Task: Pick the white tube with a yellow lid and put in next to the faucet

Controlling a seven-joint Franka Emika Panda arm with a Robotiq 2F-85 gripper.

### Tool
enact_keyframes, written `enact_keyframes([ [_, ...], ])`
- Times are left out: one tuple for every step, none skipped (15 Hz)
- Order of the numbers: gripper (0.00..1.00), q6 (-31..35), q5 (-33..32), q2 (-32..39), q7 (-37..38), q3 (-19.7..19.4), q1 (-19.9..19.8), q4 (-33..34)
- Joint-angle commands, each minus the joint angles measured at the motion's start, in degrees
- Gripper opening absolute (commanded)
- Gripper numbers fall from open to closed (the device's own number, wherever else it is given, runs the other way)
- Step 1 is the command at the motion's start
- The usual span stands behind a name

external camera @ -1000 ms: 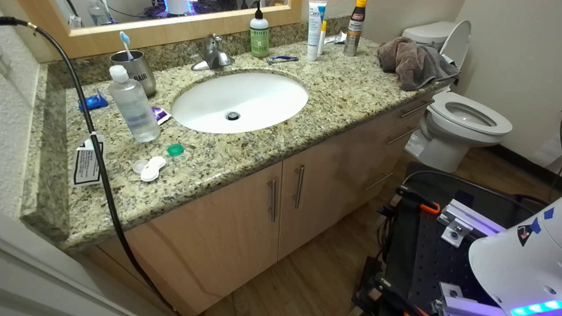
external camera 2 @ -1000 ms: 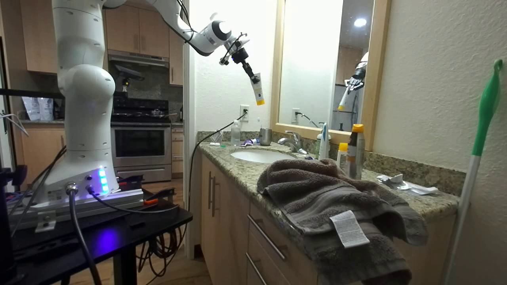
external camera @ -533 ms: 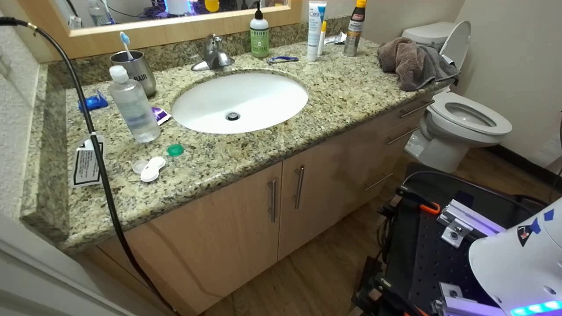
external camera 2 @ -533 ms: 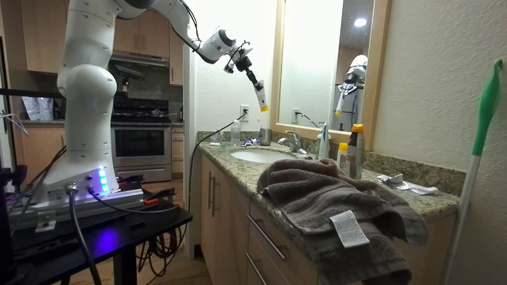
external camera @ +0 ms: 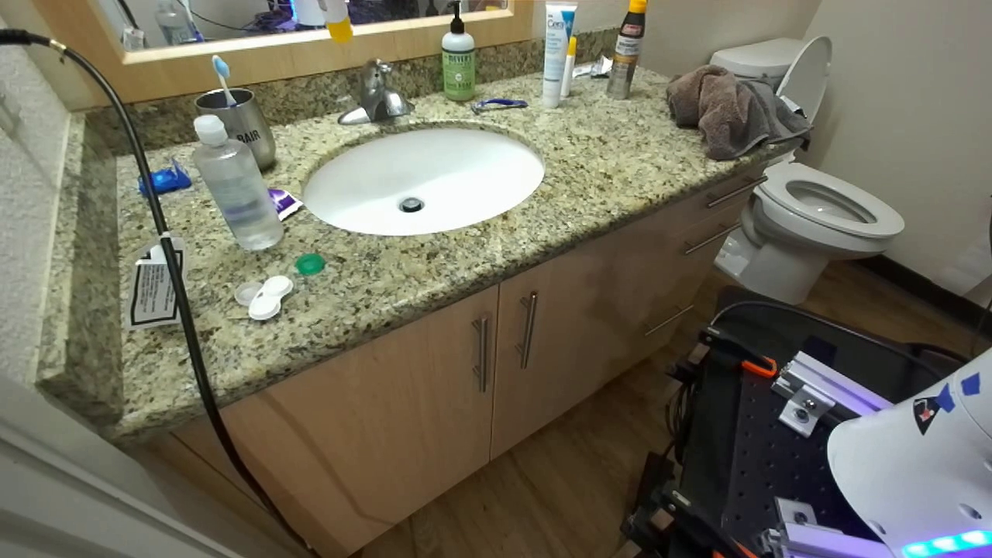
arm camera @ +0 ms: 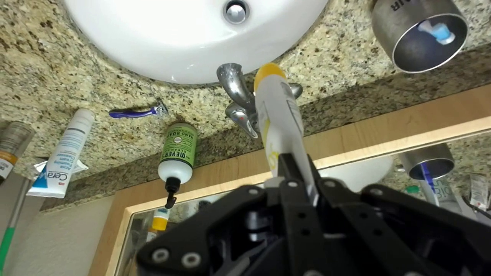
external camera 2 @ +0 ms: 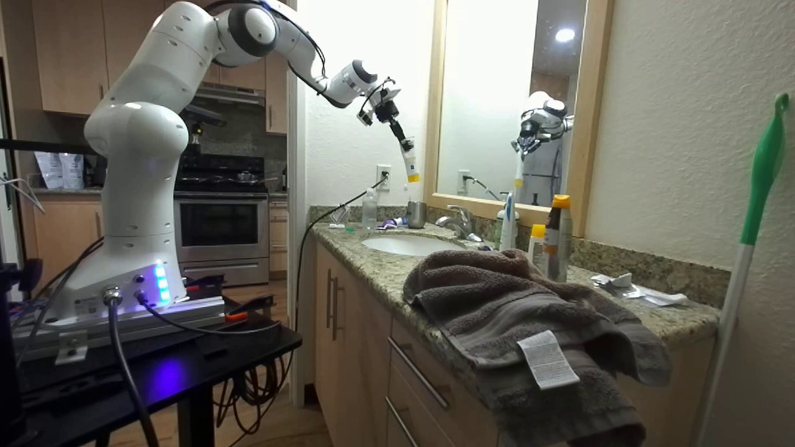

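The white tube with a yellow lid (arm camera: 278, 105) is pinched by its flat end between the fingers of my gripper (arm camera: 297, 161) in the wrist view, lid pointing away from the fingers. In an exterior view the tube (external camera 2: 410, 164) hangs lid-down, slightly tilted, in the air above the counter, below my gripper (external camera 2: 407, 144). In an exterior view only the tube's lid end (external camera: 339, 23) shows at the top edge; the gripper is out of that view. The silver faucet (external camera: 377, 97) stands behind the sink; it shows in the wrist view (arm camera: 238, 88), partly behind the tube, and in an exterior view (external camera 2: 463, 220).
A green soap bottle (external camera: 458, 66), a razor (external camera: 500, 103), a tall white-blue tube (external camera: 556, 58) and another white container with a yellow cap (external camera: 570, 70) stand or lie right of the faucet. A metal cup (external camera: 252, 132) is left of it. The mirror frame (external camera: 418, 35) rises behind.
The arm has bent forward and lowered. The tube, held throughout, has moved down; in an exterior view its lid end has come in at the top and shifted left.
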Motion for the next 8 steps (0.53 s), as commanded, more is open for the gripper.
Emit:
enact_keyframes([
  [0.04,-0.7,1.4,1.7,-0.5,-1.8,0.9,2.4],
  [0.04,-1.2,0.5,2.7,0.0,-0.1,-0.6,3.9],
  [0.04,-1.5,0.6,3.3,0.0,-0.1,-0.8,4.8],
  [0.01,-1.6,0.6,3.5,0.0,-0.1,-0.8,5.2],
  [0.01,-1.1,0.0,4.0,0.3,-0.3,-0.6,4.9],
  [0.01,-2.6,0.8,5.8,0.1,-0.1,-0.8,6.8],
  [0.01,-3.1,2.5,7.8,0.3,-2.2,0.5,8.9],
  [0.01,-3.8,4.2,10.0,-0.1,-2.0,0.2,11.4],
])
